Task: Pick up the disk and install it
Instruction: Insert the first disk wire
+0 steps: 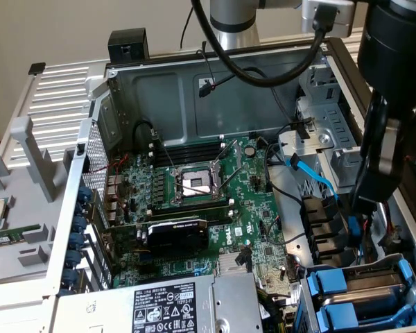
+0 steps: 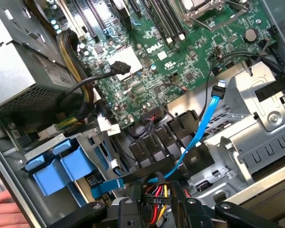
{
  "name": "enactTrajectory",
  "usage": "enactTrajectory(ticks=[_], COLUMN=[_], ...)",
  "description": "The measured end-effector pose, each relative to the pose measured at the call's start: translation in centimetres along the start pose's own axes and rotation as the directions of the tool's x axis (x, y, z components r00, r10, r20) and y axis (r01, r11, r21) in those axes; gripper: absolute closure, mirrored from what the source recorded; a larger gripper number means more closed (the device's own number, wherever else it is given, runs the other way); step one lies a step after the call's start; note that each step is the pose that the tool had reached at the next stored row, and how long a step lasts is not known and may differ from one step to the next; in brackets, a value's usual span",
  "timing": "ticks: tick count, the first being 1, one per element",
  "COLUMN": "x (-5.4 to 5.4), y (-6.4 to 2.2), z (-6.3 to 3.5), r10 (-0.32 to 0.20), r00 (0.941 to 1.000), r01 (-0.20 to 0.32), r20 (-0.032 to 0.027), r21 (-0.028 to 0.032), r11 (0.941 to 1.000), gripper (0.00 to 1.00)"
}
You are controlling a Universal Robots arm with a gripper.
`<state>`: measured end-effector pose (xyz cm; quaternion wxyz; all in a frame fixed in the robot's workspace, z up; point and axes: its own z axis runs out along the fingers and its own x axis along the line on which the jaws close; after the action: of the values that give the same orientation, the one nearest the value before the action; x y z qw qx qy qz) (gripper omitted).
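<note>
My claw (image 2: 154, 211) hovers over the power cables (image 2: 156, 190); open or closed, I cannot tell. The disk (image 1: 360, 284) sits caged, blue tabs (image 1: 333, 284) outward for access.

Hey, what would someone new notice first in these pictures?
The green motherboard fills the open case's middle, its processor socket open. At the exterior view's right, a bright blue cable runs beside the black arm, blue drive carriers below.

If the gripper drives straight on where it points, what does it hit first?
Most likely the red, yellow and black wire bundle right ahead of the gripper, with the blue cable beside it; depth is unclear.
</note>
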<state>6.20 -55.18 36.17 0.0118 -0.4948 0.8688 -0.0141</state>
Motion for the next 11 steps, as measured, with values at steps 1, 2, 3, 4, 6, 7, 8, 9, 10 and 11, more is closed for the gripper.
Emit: enactTrajectory(ticks=[1, 2, 3, 4, 6, 7, 8, 9, 10, 11], x=[0.0, 0.01, 0.01, 0.02, 0.02, 0.01, 0.0, 0.0, 0.01, 0.01], y=[0.01, 0.01, 0.01, 0.01, 0.02, 0.03, 0.03, 0.04, 0.05, 0.05], z=[-0.08, -0.13, -0.16, -0.19, -0.24, -0.27, -0.33, -0.38, -0.4, -0.4], r10=[0.0, 0.001, 0.001, 0.002, 0.003, 0.003, 0.004, 0.004, 0.004, 0.004], r00=[1.0, 1.0, 0.9999, 0.9998, 0.9996, 0.9995, 0.9995, 0.9994, 0.9993, 0.9992], r01=[0.0, -0.001, -0.001, -0.001, -0.002, -0.002, -0.002, -0.002, -0.002, -0.002], r20=[-0.0036, -0.0077, -0.013, -0.0182, -0.0277, -0.0305, -0.0327, -0.0349, -0.0371, -0.0393], r21=[0.0045, 0.0103, 0.0161, 0.022, 0.036, 0.0424, 0.0486, 0.0541, 0.0596, 0.0641], r11=[1.0, 0.9999, 0.9999, 0.9998, 0.9994, 0.9991, 0.9988, 0.9985, 0.9982, 0.9979], gripper=[0.65, 0.65, 0.65, 0.65, 0.65, 0.65, 0.65, 0.65, 0.65, 0.65])
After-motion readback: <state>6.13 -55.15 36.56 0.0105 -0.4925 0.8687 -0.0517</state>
